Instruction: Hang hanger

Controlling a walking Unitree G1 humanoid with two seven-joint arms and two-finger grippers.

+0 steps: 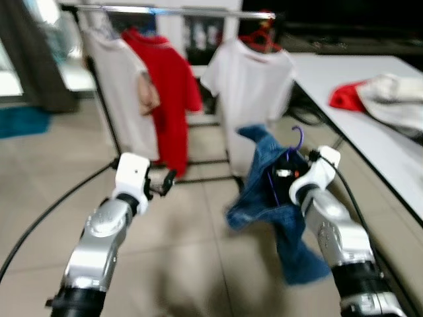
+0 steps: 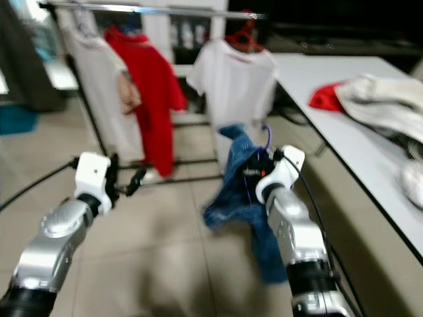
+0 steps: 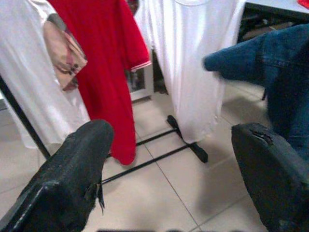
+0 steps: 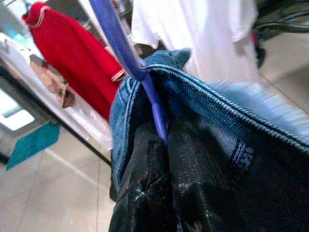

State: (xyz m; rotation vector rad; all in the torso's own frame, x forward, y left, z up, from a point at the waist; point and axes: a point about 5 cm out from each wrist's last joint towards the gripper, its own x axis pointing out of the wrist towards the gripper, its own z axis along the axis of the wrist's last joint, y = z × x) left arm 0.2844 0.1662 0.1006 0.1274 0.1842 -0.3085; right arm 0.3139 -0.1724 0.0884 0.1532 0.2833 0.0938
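Note:
My right gripper [image 1: 285, 173] is shut on a purple hanger [image 4: 126, 57] that carries a blue denim garment [image 1: 274, 218]; the hanger's hook [image 1: 299, 140] points up. It hangs in front of the clothes rack's silver rail [image 1: 165, 10], below a white T-shirt [image 1: 251, 86] on a red hanger [image 1: 262, 36]. In the right wrist view the black fingers [image 4: 193, 183] pinch the hanger's neck against the denim. My left gripper [image 1: 165, 181] is raised at the left, open and holding nothing; its two fingers [image 3: 72, 179] stand wide apart in the left wrist view.
A red shirt [image 1: 165, 79] and a pale printed shirt [image 1: 122, 92] hang on the rack. A white table [image 1: 370, 99] with red and white clothes [image 1: 377, 96] runs along the right. The rack's black base bars [image 3: 159, 150] lie on the tiled floor. A teal mat [image 1: 23, 121] lies far left.

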